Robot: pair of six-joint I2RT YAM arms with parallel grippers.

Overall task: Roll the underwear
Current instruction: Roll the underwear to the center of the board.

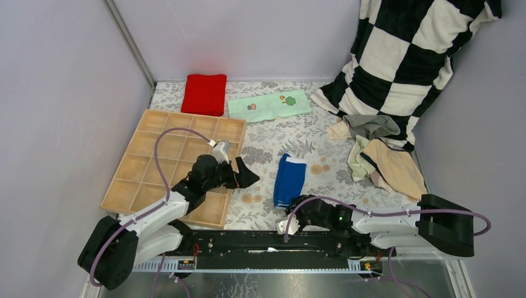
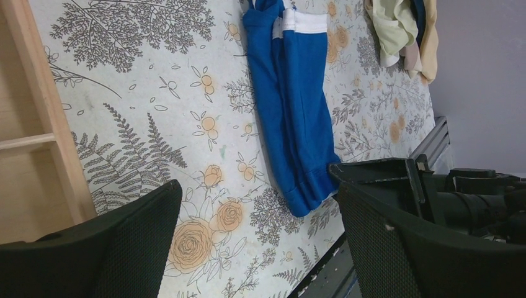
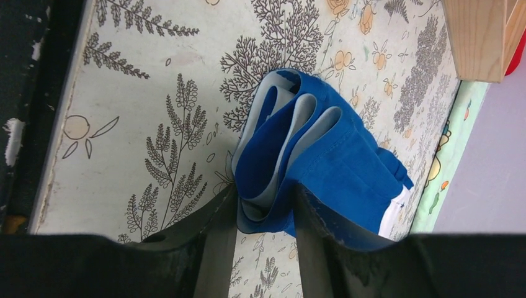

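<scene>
left tool (image 1: pixel 240 174): spread wide, arm stretched over tray (image 1: pixel 133 167) | right tool (image 3: pixel 265 202): low, pinching blue underwear (image 3: pixel 322 155) near edge

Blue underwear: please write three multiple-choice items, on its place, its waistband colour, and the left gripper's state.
1. The blue underwear lies: A between the wooden tray and the clothes pile; B inside the tray; C on the pile.
2. Its waistband is: A black; B yellow; C white.
3. The left gripper is: A shut on the blue underwear; B open, holding nothing; C out of view.
Key: A, patterned table shows on both its sides; C, a white band crosses its far end; B, its fingers stand wide apart.
</scene>
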